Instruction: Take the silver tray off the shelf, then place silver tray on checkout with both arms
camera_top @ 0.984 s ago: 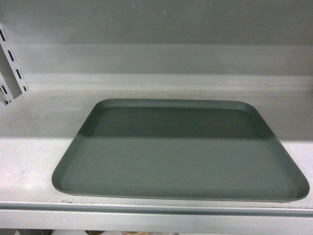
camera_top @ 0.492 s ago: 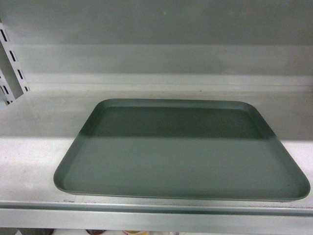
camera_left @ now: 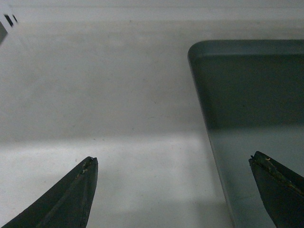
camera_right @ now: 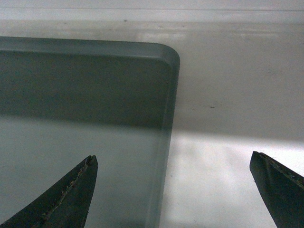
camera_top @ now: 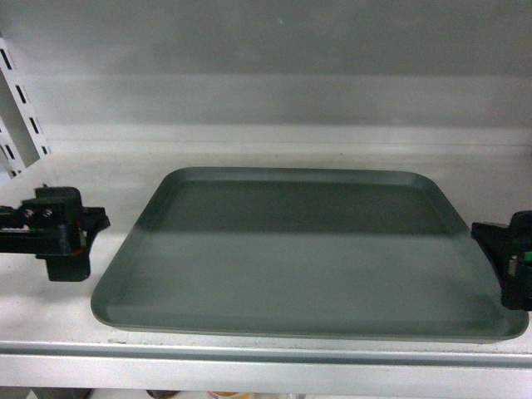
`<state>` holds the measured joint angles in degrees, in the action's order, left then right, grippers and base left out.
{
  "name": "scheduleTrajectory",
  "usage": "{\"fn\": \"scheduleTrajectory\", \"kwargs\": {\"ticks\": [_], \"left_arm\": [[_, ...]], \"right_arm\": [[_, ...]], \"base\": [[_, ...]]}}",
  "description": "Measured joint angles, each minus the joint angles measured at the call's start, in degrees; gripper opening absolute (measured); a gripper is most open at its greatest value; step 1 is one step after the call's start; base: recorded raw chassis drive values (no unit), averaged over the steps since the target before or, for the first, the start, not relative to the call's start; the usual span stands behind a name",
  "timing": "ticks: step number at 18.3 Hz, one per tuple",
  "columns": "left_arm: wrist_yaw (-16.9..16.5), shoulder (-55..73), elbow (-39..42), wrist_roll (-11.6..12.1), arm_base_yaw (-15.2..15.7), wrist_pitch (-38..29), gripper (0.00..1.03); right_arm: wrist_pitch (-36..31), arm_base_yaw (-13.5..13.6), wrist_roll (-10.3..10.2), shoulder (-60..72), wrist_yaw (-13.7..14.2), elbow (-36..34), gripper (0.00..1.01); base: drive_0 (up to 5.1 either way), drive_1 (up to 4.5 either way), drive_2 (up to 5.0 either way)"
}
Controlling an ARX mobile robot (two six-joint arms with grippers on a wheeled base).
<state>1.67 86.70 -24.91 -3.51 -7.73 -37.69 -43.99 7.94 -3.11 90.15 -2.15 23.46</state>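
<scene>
Dark grey-green tray flat on the shelf, near edge close to the front strip, bare board behind up to the back panel. Slotted upright off the tray's far left. Left gripper spread wide, straddling the tray's left rim. Right gripper likewise spread, straddling the right rim. Not gripping.
</scene>
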Motion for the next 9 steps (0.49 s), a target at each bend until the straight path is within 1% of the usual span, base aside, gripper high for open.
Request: {"fn": "scheduleTrajectory", "kwargs": {"ticks": [2, 3, 6, 9], "left_arm": [[0.1, 5.2, -3.1, -0.8, -0.8, 0.2, 0.98], [0.0, 7.5, -5.5, -1.1, -1.1, 1.3, 0.98], [-0.1, 9.3, -9.2, -1.9, -1.3, 4.1, 0.98], [0.0, 10.8, -11.3, -2.2, -1.5, 6.9, 0.98]], "right_arm": [[1.8, 0.7, -0.6, 3.1, 0.8, 3.2, 0.98], [3.9, 1.1, -1.1, 4.5, 1.4, 5.6, 0.98], [8.8, 1.1, -2.1, 7.3, 2.2, 10.3, 0.98], [13.7, 1.1, -2.7, 9.8, 3.0, 14.1, 0.98]], "base": [[0.0, 0.00, 0.0], [0.0, 0.00, 0.0], [0.0, 0.00, 0.0], [0.0, 0.00, 0.0]]}}
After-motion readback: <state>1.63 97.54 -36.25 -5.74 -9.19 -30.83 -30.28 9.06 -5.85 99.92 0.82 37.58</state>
